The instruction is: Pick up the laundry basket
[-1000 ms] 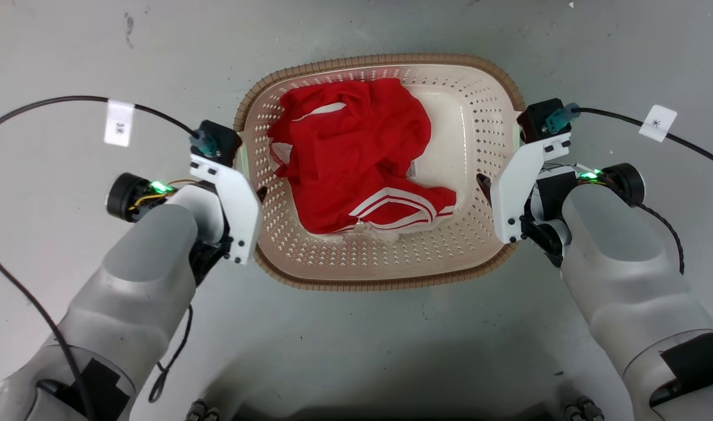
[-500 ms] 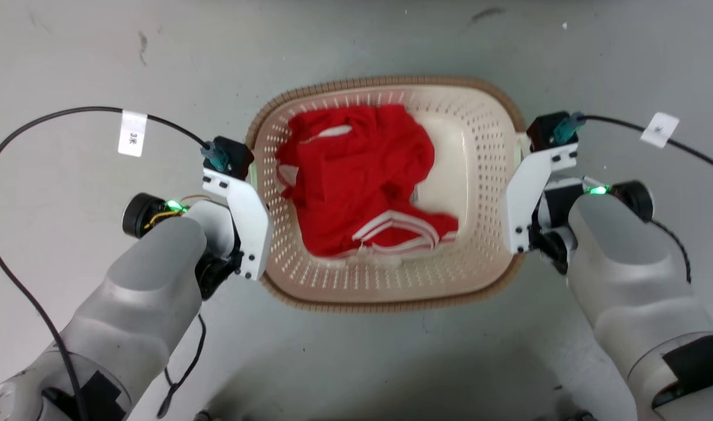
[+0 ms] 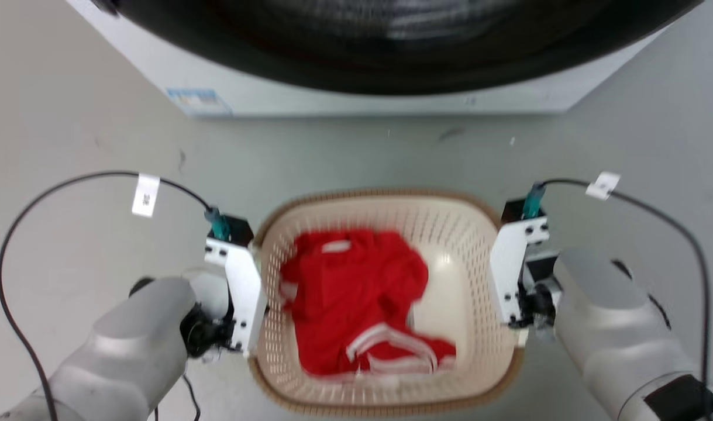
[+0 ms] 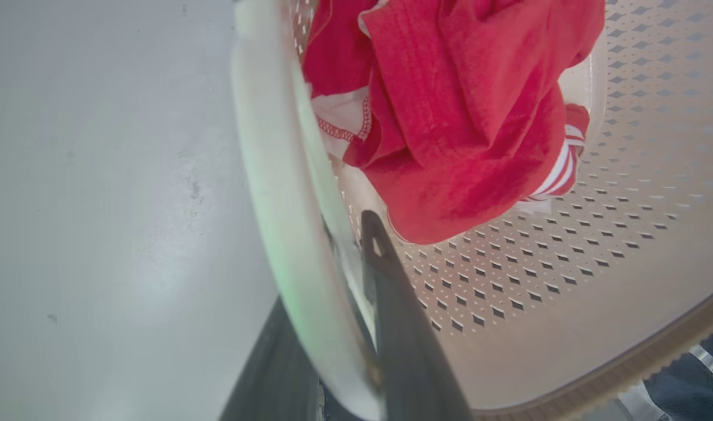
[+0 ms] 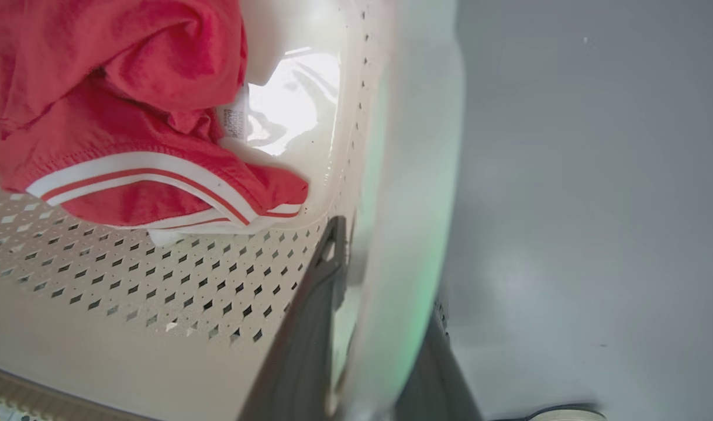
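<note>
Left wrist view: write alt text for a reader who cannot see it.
The left tool grips the basket by its white side handle, one dark finger inside the perforated cream wall and the other outside. A crumpled red shirt with white stripes lies in the basket, and grey floor shows at the left.

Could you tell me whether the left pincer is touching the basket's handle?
Touching. In the left wrist view the left pincer clamps the white handle: its dark fingers lie against both faces, with no gap.
</note>
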Available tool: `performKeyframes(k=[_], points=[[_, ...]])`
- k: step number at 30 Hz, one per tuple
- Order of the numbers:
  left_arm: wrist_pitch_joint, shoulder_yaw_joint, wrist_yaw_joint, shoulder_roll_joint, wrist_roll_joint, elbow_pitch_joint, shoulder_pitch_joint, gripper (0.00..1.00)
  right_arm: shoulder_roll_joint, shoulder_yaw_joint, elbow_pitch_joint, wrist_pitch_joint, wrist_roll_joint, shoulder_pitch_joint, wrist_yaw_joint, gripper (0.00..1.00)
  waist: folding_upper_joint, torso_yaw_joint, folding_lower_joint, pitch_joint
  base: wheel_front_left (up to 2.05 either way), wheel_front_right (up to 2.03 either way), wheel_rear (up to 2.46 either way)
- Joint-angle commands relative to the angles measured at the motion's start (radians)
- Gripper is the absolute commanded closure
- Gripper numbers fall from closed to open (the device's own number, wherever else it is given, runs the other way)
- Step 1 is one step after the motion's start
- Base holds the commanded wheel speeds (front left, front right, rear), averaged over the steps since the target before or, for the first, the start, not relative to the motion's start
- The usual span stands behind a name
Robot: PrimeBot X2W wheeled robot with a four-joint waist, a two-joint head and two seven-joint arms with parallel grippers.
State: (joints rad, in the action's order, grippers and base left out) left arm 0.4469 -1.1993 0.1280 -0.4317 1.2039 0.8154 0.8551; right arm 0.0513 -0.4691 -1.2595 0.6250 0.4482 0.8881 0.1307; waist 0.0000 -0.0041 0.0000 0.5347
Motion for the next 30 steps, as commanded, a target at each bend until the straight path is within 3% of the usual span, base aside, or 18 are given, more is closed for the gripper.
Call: performKeyframes(k=[1,15,30], points=[[0.037,-0.015,0.004,-0.023,0.035,-0.024,-0.021,1.0,0.0,-0.022,-0.008,0.05,0.001,-0.024,0.0,1.0,0.0,-0.018,0.0,-0.16,0.0,0.0,0.0],[0.187,-0.054,0.004,-0.054,0.183,-0.042,-0.115,1.0,0.002,-0.102,0.042,0.225,0.101,-0.142,0.0,1.0,0.0,-0.05,0.0,-0.456,0.0,0.0,0.0],[0.302,-0.068,0.002,-0.071,0.218,0.014,-0.167,1.0,0.006,-0.165,0.075,0.299,0.172,-0.189,0.0,1.0,0.0,-0.064,0.0,-0.563,0.0,0.0,0.0]])
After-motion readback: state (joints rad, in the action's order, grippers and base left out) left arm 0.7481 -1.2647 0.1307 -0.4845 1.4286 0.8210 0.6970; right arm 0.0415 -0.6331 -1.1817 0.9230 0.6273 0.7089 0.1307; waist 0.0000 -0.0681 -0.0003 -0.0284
